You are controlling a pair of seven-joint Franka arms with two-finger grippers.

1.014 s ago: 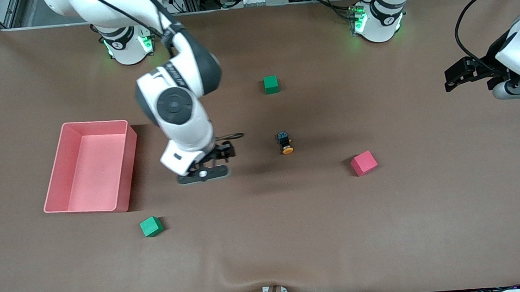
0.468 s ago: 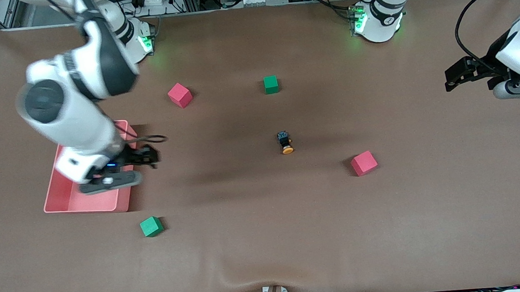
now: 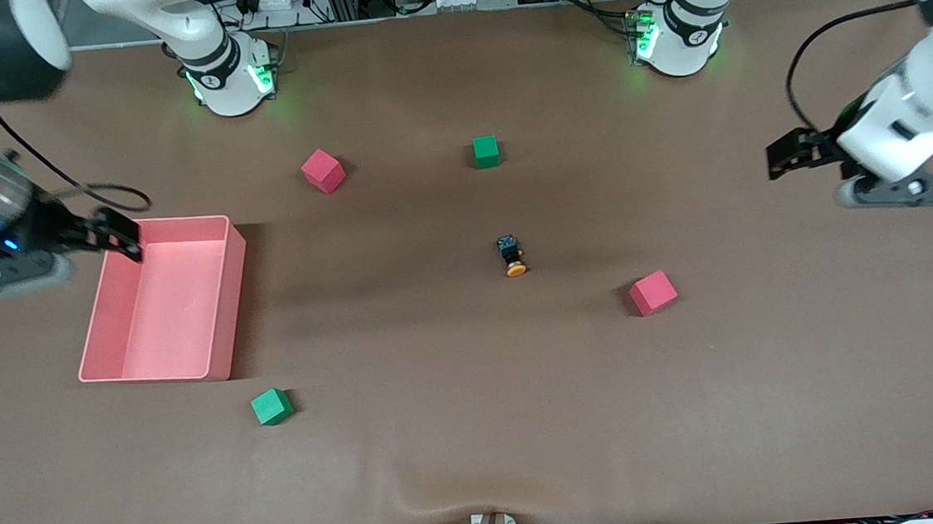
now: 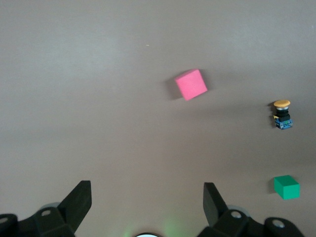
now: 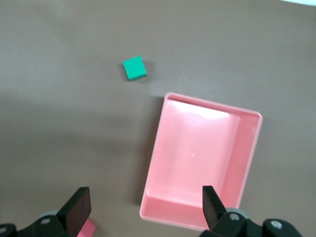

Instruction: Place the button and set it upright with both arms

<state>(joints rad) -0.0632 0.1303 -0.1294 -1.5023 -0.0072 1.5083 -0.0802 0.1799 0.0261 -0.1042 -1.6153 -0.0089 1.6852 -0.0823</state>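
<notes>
button: you see the button (image 3: 511, 256) lying on its side in the middle of the counter (image 3: 479, 427), orange cap toward the front camera, nothing touching it.
right claw: your right claw (image 3: 121, 237) is up over the pink bin's (image 3: 224, 302) edge at the right arm's end, spread wide and holding nothing.
left claw: your left claw (image 3: 785, 156) is up over the left arm's end, spread wide and holding nothing.
cubes: a red cube (image 3: 653, 292) sits near the button, toward the left arm's end and a bit nearer the front camera.
</notes>
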